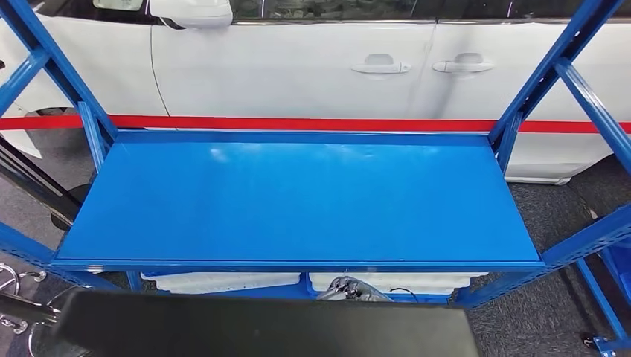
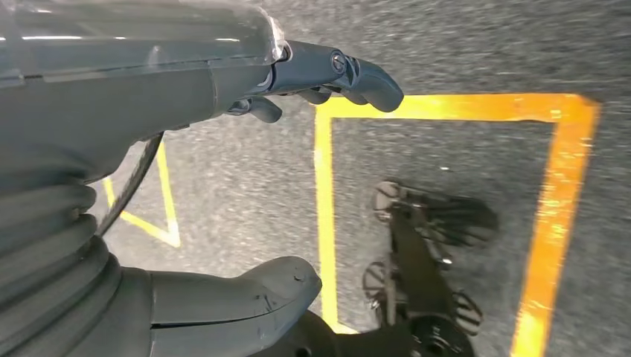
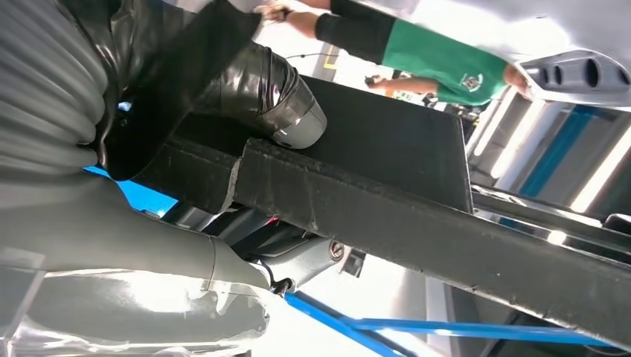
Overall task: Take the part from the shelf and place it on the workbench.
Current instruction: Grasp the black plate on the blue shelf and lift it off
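The part (image 1: 268, 327), a flat black panel with a thick dark edge, is seen at the bottom of the head view, in front of and lower than the front rim of the blue shelf (image 1: 298, 201). In the right wrist view the part (image 3: 387, 193) is clamped by the right hand (image 3: 275, 186): the thick grey thumb is pressed on the panel's broad face, and darker fingers (image 3: 305, 260) are hooked under its edge. The part is thus held off the shelf, close to the robot's body.

The shelf's top board is framed by blue uprights and slanted braces. White pieces (image 1: 223, 281) are seen on a lower level under the front rim, with a grey object (image 1: 350, 288) between them that is too hidden to be identified. Behind the shelf a white car (image 1: 312, 67) is parked, with two door handles visible, and a red stripe (image 1: 298, 123) is seen running across just above the shelf's rear edge.

The left hand (image 2: 298, 178) is seen in the left wrist view over grey floor (image 2: 238, 186) marked with yellow lines (image 2: 324, 223). Nothing is held in it; thumb and fingers (image 2: 357, 74) are spread apart.

In the right wrist view a person in a green top (image 3: 439, 63) with dark shorts is seen beyond the part, blurred.
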{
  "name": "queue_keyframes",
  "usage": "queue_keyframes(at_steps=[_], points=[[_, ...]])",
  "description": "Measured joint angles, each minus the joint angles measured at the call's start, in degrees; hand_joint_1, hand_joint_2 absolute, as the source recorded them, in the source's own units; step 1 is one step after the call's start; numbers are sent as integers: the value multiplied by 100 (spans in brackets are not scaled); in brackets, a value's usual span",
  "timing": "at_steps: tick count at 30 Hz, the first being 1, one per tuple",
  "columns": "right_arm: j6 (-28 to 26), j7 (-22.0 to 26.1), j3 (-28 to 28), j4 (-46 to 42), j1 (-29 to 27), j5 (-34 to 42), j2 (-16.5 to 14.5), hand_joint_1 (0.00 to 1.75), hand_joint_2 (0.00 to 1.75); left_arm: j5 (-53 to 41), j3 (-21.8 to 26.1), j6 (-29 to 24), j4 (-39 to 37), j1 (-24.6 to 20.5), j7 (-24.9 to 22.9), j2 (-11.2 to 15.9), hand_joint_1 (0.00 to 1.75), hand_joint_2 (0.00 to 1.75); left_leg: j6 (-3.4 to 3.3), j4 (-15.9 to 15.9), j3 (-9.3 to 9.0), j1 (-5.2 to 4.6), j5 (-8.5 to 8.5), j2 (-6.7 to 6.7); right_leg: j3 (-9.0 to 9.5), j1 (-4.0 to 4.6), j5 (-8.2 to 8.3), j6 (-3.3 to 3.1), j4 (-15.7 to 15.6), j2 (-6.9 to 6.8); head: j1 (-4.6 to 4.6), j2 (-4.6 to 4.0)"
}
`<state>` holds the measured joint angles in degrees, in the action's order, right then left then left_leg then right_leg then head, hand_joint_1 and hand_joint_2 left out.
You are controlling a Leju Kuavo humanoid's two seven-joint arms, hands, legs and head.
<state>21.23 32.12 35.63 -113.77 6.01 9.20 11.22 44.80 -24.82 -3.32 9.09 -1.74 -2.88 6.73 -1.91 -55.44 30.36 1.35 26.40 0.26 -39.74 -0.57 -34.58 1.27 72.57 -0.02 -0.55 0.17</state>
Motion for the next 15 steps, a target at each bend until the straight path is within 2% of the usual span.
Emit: queue_keyframes(at_steps=[1,2,4,5,6,8,9,10,11,12,14,15], points=[[-32,4,0,0,1,-16,24,175,175,45,-2,-10,0,9,-39,-8,0,175,11,-11,44,0,-24,1,56,-13,7,11,59,-1,0,0],[-62,9,0,-2,4,-33,46,175,175,89,-2,-14,0,16,-69,-14,0,175,25,-21,79,2,-46,0,227,-24,116,13,-115,-1,-1,0],[-111,19,0,-17,24,-61,87,175,175,140,-1,-13,0,23,-107,-29,0,175,63,-29,112,11,-82,-2,777,-30,410,-15,-924,1,0,0],[-131,24,-1,-33,42,-74,108,175,175,147,-1,-13,0,22,-116,-37,0,175,93,-28,123,12,-104,-3,1019,-13,504,-40,-1326,4,-1,0],[-149,30,-1,-52,60,-84,130,175,175,153,-1,-13,0,21,-120,-43,0,175,131,-23,131,14,-132,-3,1165,7,551,-68,-1589,8,-1,1],[-177,40,-2,-80,90,-98,174,175,175,178,1,-16,0,23,-119,-50,0,175,216,-7,150,15,-191,-5,1218,49,581,-120,-1742,13,-2,1],[-182,43,-3,-88,101,-102,195,175,175,194,2,-18,-1,27,-113,-50,0,175,255,-7,160,20,-191,-6,1199,37,616,-158,-1753,7,-2,1],[-185,45,-4,-94,119,-109,214,175,175,210,5,-20,-1,31,-99,-50,0,175,284,-52,186,21,-125,-7,1176,28,657,-202,-1773,-3,-2,0],[-186,44,-5,-100,143,-121,230,175,175,222,7,-22,-2,34,-85,-50,0,175,306,-190,241,22,22,-10,1140,18,703,-253,-1788,-15,-2,0],[-188,44,-8,-105,165,-132,245,175,175,231,9,-22,-2,35,-71,-50,0,175,316,-447,336,25,251,-10,1093,11,746,-298,-1796,-26,-3,0],[-192,44,-13,-109,195,-157,272,175,175,241,11,-22,-2,37,-57,-50,0,175,334,-1228,593,24,748,-12,961,41,816,-346,-1760,-37,-2,0],[-193,44,-15,-109,197,-165,283,175,175,244,13,-22,-2,40,-53,-50,0,175,341,-1562,678,23,882,-12,893,57,852,-353,-1742,-40,-2,0]])
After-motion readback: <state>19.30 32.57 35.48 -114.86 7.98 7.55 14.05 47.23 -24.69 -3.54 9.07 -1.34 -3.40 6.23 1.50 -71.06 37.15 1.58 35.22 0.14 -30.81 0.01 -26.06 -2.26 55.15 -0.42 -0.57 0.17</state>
